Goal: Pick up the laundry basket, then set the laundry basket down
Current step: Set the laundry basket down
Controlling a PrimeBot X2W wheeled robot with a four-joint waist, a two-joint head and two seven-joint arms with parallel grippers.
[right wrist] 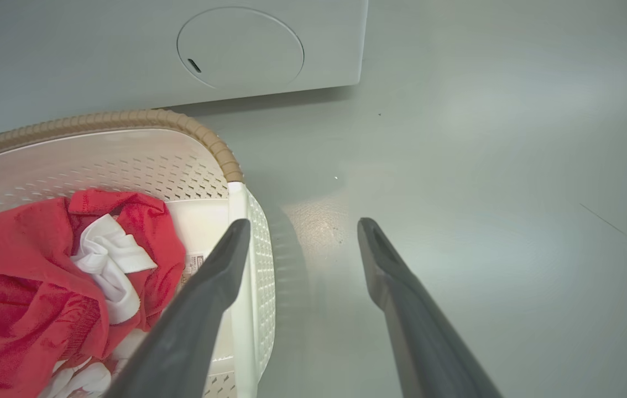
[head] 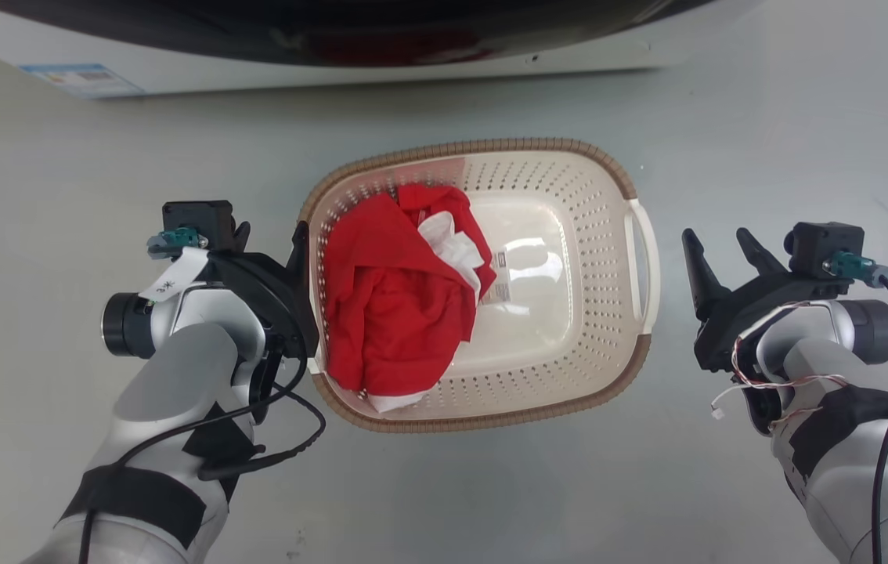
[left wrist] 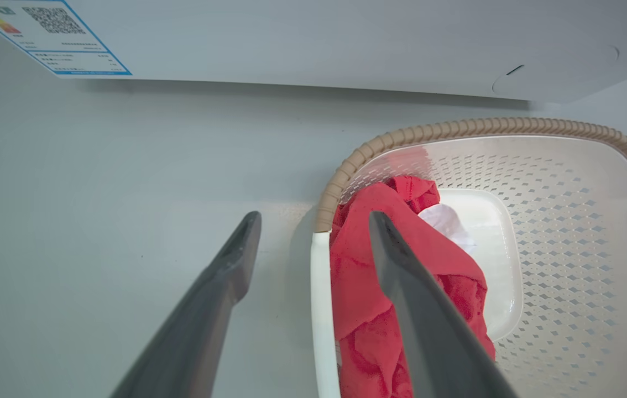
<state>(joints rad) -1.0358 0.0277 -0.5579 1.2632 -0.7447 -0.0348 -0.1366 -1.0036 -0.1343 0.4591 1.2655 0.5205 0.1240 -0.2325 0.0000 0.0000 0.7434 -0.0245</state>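
The laundry basket (head: 491,146) sits on the grey floor in the middle of the head view, cream with perforated walls and a brown rim. Red and white clothes (head: 389,298) fill its left half, and a small label (head: 500,274) lies on its floor. My left gripper (head: 270,235) is open at the basket's left side. In the left wrist view this gripper (left wrist: 313,221) has one finger outside the white left handle (left wrist: 322,287) and one over the red cloth (left wrist: 363,298). My right gripper (head: 720,241) is open, a short way right of the right handle (head: 642,266).
A white washing machine (head: 334,74) with a dark door stands just beyond the basket; it carries an energy label (head: 80,78) and a round cover (right wrist: 240,47) low on its front. Bare grey floor (head: 765,141) surrounds the basket.
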